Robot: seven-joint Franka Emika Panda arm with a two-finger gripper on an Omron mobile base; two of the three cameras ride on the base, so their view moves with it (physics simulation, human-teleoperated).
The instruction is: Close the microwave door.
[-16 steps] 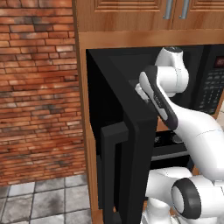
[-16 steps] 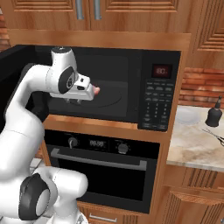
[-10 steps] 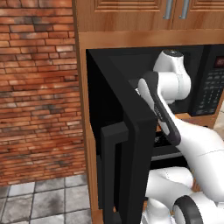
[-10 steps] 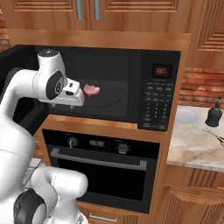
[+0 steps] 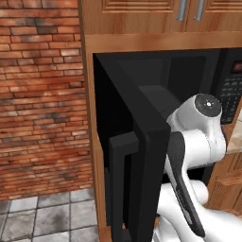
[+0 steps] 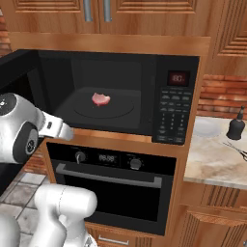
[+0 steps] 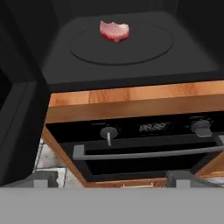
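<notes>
One microwave door (image 5: 142, 156) stands wide open at nine o'clock of the microwave (image 6: 116, 96), a pink scrap of meat (image 6: 101, 99) inside. Stiff, hinged and glossy, it should swing best pushed near its bar handle (image 5: 120, 184). End effector (image 7: 109, 180) spread apart, empty.

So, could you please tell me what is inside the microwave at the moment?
A small pink piece of raw meat lies on the round turntable inside the microwave. The cavity's left side is hidden behind the open microwave door.
</notes>
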